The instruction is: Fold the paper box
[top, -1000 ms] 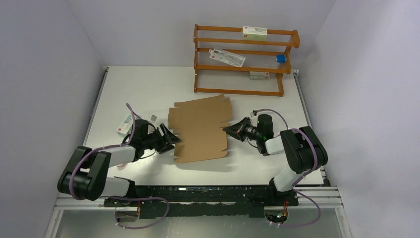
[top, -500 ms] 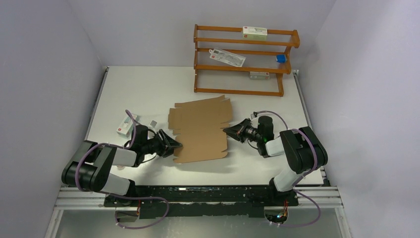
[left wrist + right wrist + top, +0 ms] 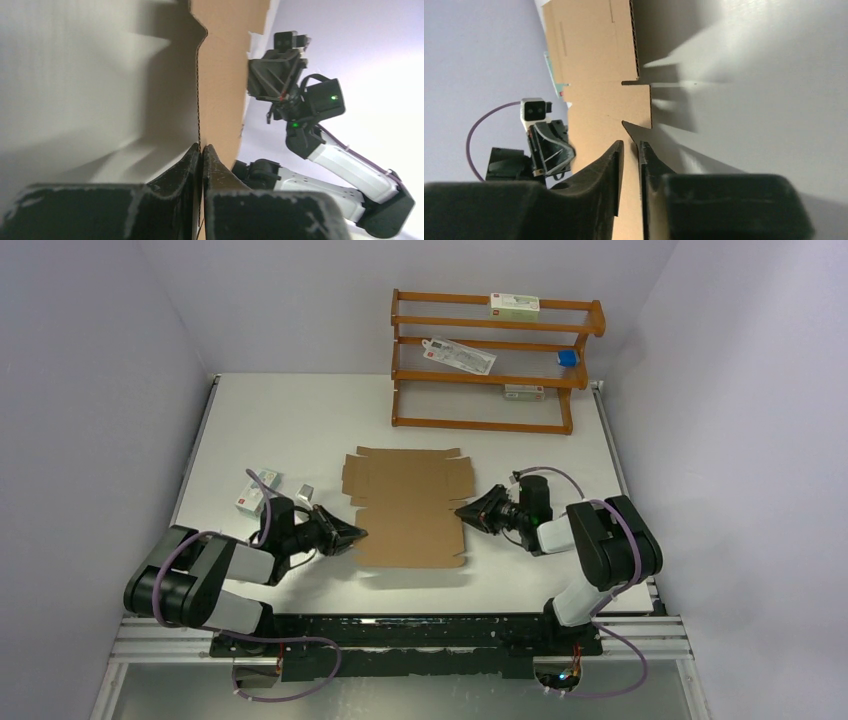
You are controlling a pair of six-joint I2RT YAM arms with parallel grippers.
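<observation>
The paper box (image 3: pixel 405 505) is a flat brown die-cut cardboard sheet held just above the middle of the white table. At the sheet's near left edge, my left gripper (image 3: pixel 355 534) lies low over the table. In the left wrist view that gripper (image 3: pixel 201 150) is shut on the thin corrugated edge of the cardboard (image 3: pixel 220 75). My right gripper (image 3: pixel 462 513) is at the sheet's right edge. Seen from the right wrist, its jaws (image 3: pixel 630 147) stand slightly open, with the cardboard (image 3: pixel 594 60) between them and a gap on each side.
A wooden rack (image 3: pixel 495 360) stands at the back of the table with white cartons and a small blue item on its shelves. A white carton (image 3: pixel 255 490) and a tiny item (image 3: pixel 307 490) lie left of the sheet, behind my left arm.
The sheet, lifted and tilted a moment ago, is now held level just above the table. My left gripper has shut on its left edge. The right jaws have parted a little.
</observation>
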